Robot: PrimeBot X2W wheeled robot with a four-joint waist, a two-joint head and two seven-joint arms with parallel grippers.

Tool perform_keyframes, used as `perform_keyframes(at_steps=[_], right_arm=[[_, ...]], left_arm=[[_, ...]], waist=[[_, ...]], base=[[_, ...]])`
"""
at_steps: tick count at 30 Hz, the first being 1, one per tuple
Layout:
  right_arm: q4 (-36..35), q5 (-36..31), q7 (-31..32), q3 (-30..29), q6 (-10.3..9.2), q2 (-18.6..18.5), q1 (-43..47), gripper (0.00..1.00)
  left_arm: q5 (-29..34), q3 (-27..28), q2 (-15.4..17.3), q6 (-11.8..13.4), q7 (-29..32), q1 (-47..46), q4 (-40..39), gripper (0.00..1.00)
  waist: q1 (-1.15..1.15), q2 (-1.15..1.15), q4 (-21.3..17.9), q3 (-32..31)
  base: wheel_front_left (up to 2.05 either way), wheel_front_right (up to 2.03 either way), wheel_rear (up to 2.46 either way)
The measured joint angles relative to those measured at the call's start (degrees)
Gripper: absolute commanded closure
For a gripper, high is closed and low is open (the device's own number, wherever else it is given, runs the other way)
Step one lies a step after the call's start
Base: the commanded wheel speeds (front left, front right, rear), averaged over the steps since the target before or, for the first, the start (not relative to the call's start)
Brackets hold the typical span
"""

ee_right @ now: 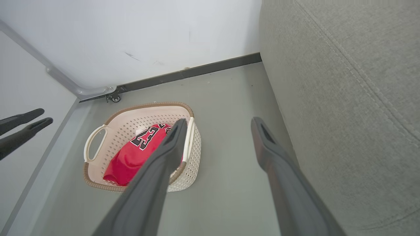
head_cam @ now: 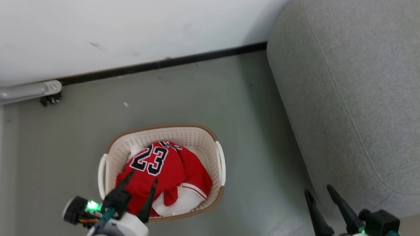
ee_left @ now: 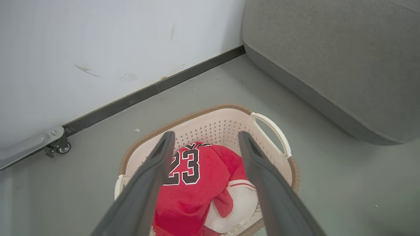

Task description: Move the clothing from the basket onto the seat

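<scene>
Even, soft light; sharp focus.

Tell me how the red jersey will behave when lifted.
Probably floppy: the red jersey lies bunched in folds in the basket, so it should sag and drape. Likely light thin cloth. It may drag the white fabric beside it.

red clothing (head_cam: 170, 177) heaped in basket (head_cam: 200, 136) at lower centre, open left claw (head_cam: 143, 181) over it, grey seat (head_cam: 354, 98) filling right, open right claw (head_cam: 319, 190) lower right

Head camera steeply down, left wrist close above the basket (ee_left: 216, 126), right wrist farther, basket shared
</scene>
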Motion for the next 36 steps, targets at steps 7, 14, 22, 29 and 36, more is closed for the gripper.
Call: perform_keyframes(at_steps=[7, 14, 22, 29, 36], right_arm=[[-2.9, 1.7, 0.0, 1.9, 0.0, 0.0, -2.6, 0.0], [-4.3, 2.2, 0.0, 3.4, 0.0, 0.0, -4.3, 0.0], [-5.5, 3.6, 0.0, 5.3, 0.0, 0.0, -7.6, 0.0], [-5.8, 4.4, 0.0, 6.9, 0.0, -0.1, -10.6, 0.0], [-5.5, 5.1, -0.1, 9.2, 0.0, 0.0, -12.7, 0.0]], left_arm=[[1.4, 0.2, 1.1, -0.1, 0.0, -5.2, 3.2, 0.0], [3.9, -1.2, 3.3, -0.7, 0.0, -10.3, 7.1, 0.0], [4.9, -1.6, 5.6, -1.2, 0.3, -15.3, 13.5, 0.0], [6.5, -2.2, 7.8, -1.7, 1.6, -20.5, 17.5, 0.0], [7.6, -3.8, 7.9, -2.2, 3.9, -24.4, 21.0, 0.0]], waist=[[0.0, 0.0, -2.1, 5.2], [0.0, 0.0, -4.2, 10.3], [0.0, 0.0, -6.7, 15.7], [0.0, 0.0, -8.9, 19.8], [0.0, 0.0, -11.0, 23.5]], base=[[0.0, 0.0, 0.0], [0.0, 0.0, 0.0], [0.0, 0.0, 0.0], [0.0, 0.0, 0.0], [0.0, 0.0, 0.0]])
